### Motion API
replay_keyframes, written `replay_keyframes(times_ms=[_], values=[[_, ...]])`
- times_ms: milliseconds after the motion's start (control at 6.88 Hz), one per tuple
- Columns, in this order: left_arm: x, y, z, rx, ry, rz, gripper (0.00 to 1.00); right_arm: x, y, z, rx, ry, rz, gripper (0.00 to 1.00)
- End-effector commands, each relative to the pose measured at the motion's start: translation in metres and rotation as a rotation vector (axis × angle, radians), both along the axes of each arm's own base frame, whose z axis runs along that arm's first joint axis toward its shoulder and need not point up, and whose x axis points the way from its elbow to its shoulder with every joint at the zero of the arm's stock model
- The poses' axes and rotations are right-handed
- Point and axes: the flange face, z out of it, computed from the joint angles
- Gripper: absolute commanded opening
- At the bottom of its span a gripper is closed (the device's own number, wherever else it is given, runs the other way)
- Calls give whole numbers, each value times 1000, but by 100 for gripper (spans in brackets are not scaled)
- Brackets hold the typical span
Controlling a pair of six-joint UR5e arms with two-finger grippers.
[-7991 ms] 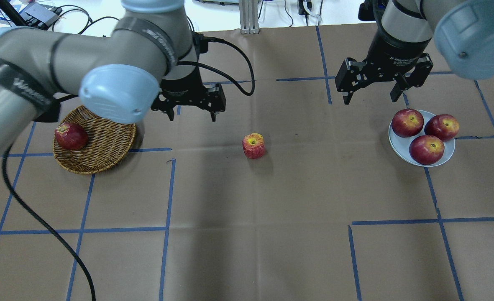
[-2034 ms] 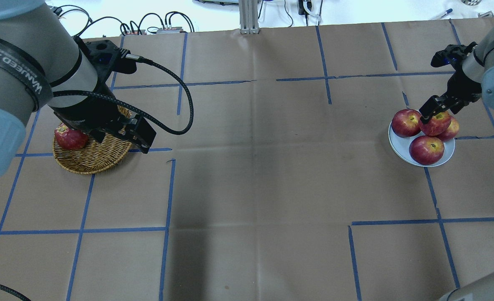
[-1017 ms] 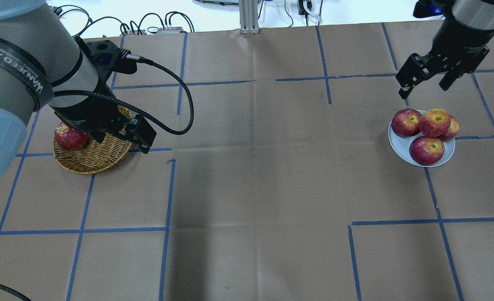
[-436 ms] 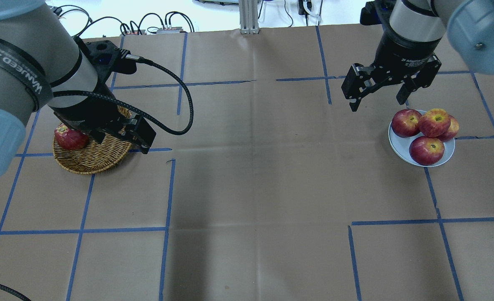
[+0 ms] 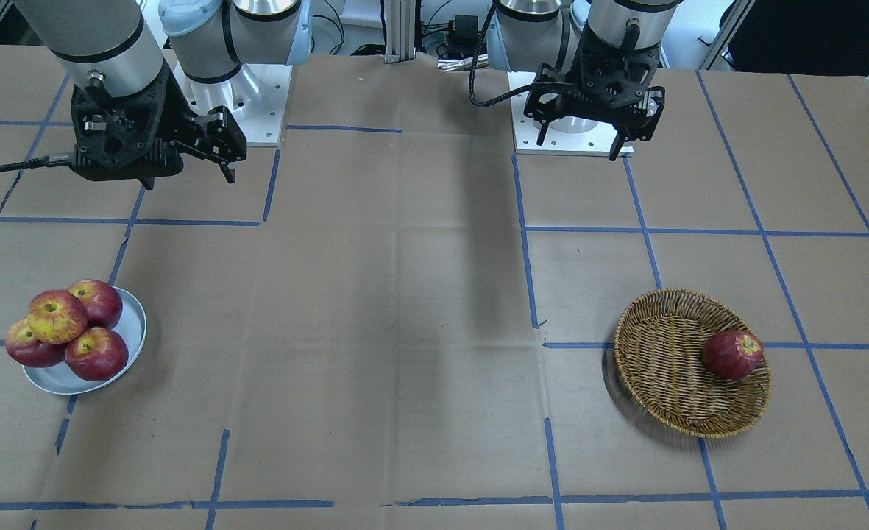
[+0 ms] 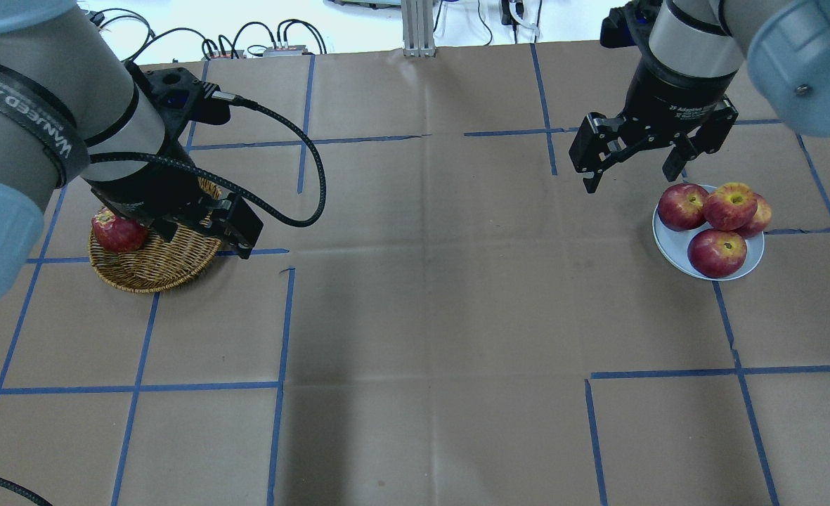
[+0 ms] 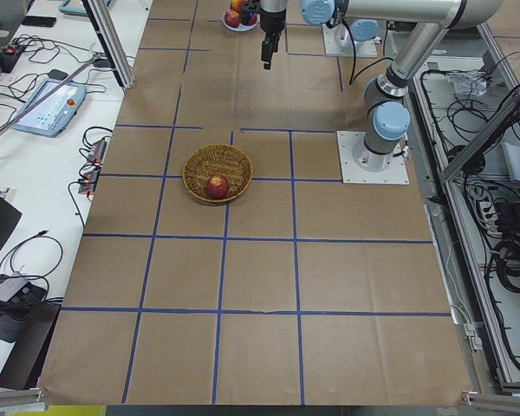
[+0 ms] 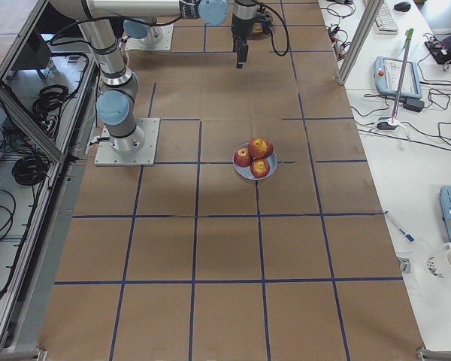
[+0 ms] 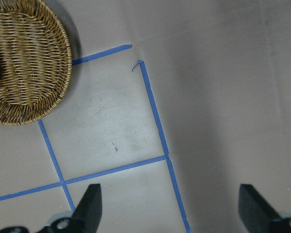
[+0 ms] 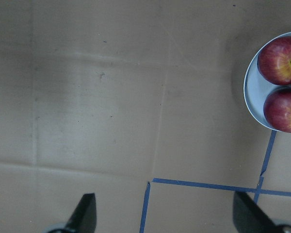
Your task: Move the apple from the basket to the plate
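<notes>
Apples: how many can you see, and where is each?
5. Four on the plate: the paler apple sits atop three dark red apples. A fifth apple lies in the basket. None seems hidden.

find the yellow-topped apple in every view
Front-facing: apple on top of the pile, lower left.
Overhead: apple at right, atop the pile.
Exterior left: top edge, too small to pick out.
Exterior right: apple at centre, atop the pile.
Left wrist: not in it.
Right wrist: cannot tell; the edge cuts the pile.
Shared landmark: the plate.
</notes>
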Motion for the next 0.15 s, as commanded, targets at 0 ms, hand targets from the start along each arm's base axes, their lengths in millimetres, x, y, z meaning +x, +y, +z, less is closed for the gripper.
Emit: replay_keyframes(times_ms=[0], values=[[0, 0, 0, -1, 0, 1, 99, 0, 0, 0, -1, 1, 0, 100]])
